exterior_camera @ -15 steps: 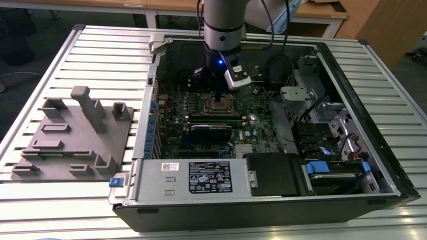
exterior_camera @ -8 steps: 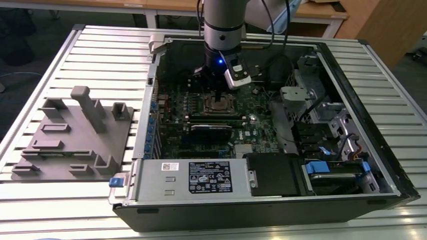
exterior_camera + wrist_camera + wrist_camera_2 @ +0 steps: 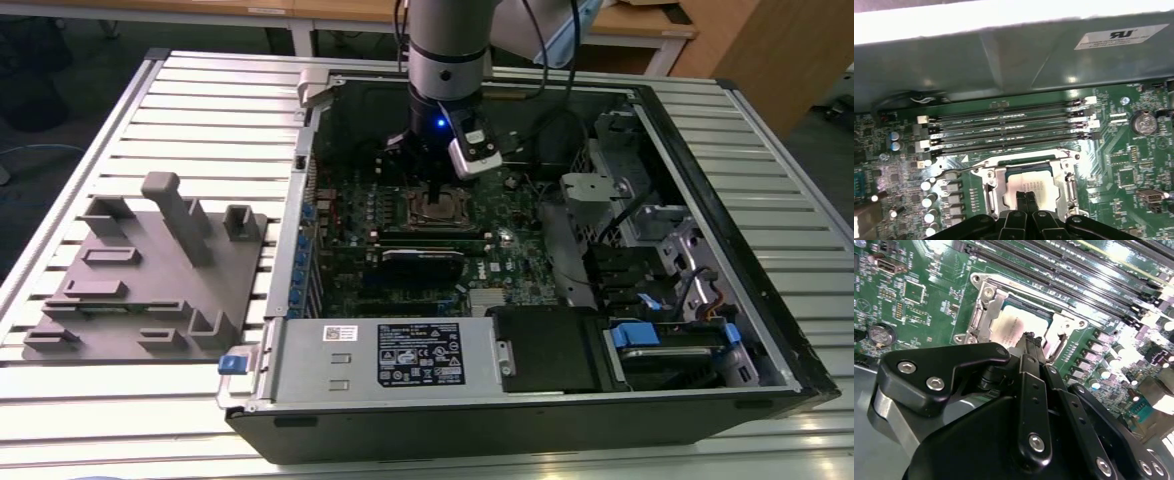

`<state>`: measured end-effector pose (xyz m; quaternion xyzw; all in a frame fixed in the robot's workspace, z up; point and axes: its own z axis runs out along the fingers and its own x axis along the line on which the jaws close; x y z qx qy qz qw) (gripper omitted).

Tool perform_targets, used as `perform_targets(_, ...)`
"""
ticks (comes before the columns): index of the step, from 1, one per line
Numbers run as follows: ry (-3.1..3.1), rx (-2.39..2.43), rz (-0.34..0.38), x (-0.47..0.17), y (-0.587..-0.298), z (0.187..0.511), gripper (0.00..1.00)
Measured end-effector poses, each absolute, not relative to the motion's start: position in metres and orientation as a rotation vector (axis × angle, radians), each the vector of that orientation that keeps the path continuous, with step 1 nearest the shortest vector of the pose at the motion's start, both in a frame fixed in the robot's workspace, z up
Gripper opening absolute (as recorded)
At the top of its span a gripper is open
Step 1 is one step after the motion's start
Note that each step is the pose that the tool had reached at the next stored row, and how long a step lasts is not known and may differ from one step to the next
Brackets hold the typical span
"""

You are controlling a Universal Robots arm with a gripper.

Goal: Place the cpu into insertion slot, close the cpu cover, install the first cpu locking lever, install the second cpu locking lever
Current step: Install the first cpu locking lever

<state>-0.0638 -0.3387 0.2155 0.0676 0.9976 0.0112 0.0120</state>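
one cpu (image 3: 1026, 181) in the insertion slot (image 3: 990, 174)

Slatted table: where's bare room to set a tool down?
Bare slats of the silver slatted table beyond the grey moulded fixture block, and along the near edge before it. Crowded: inside the open black computer case, most around the black gripper.

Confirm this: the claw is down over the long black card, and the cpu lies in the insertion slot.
Wrong on one point. The claw is down over the insertion slot, not the long black card; the first wrist view shows its tips right at the cpu. The cpu does lie in the slot.
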Motion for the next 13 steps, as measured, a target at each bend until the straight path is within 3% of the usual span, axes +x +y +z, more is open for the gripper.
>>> perform_targets(13, 3.118, 0.212, 0.034, -0.0638, -0.3387, 0.2208, 0.1)
